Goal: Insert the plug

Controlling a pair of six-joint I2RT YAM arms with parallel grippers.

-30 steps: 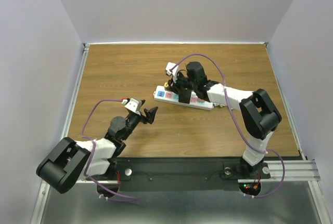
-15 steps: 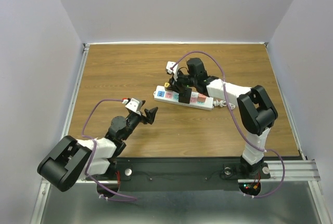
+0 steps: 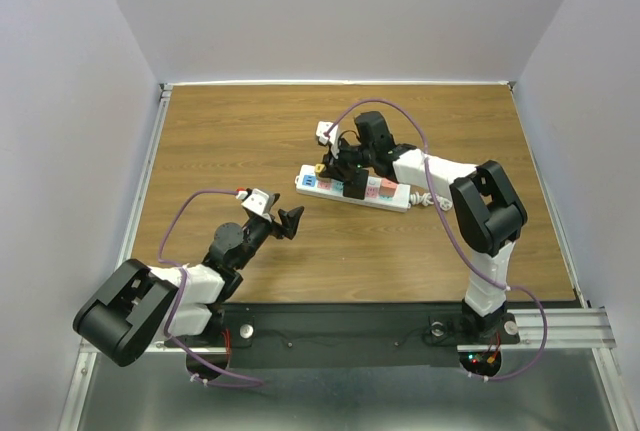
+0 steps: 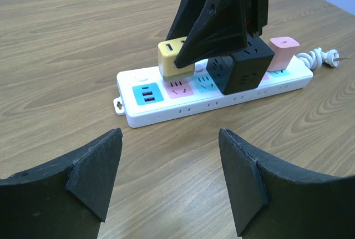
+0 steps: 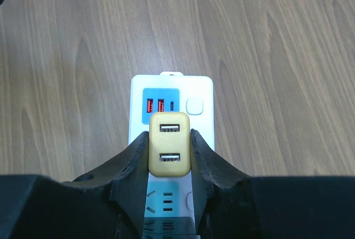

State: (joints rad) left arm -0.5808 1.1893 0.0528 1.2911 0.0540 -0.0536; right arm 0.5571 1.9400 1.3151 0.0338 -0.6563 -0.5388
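- Left gripper (image 4: 169,179) is hovering low over the table (image 4: 66,50) on the near side, fingers standing apart, holding nothing, and facing the strip (image 4: 222,103).
- It is sitting well apart from the strip, so it is not bracing anything.
- The strip is lying flat mid-table, with the blue USB panel at its left end in the left wrist view.
- Right gripper (image 5: 169,138) is coming down from above, clamped on the plug (image 5: 169,150), one finger pressing each long side.
- The plug is sitting upright over the first socket beside the USB panel, with its base at or just above the strip face.
- The prongs are hidden, so I am not calling it engaged or seated.
- Beyond it, a black cube (image 4: 244,70) and a pink adapter (image 4: 284,50) are occupying sockets farther along, with a free blue socket between the plug and the black one.
- Farthest out, the strip's coiled cord (image 4: 316,59) is lying at the other end.
- Progress, my read: pickup and alignment are looking done; the final push down and release are looking left to do.
- The gap to the black cube is looking just one socket wide, so I am expecting a straight vertical press.
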